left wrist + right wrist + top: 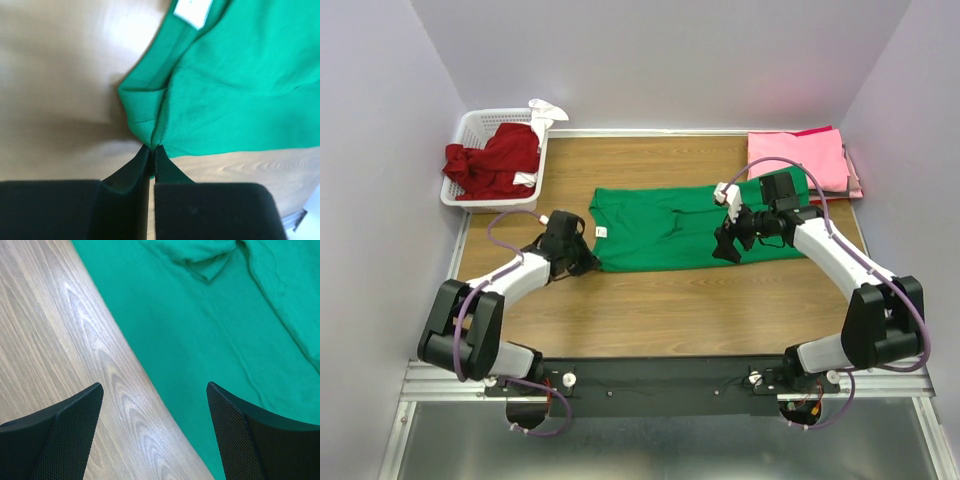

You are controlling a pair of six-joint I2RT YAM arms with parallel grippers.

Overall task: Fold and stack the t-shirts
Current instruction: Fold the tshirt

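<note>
Pinching a corner of the green t-shirt, the left gripper is pressed shut on the cloth, and the right gripper is held wide apart over the shirt's near edge. The shirt is laid flat on the table between the two arms. It is judged soft, light and floppy, so it is best taken by its corners and lifted gently.
</note>
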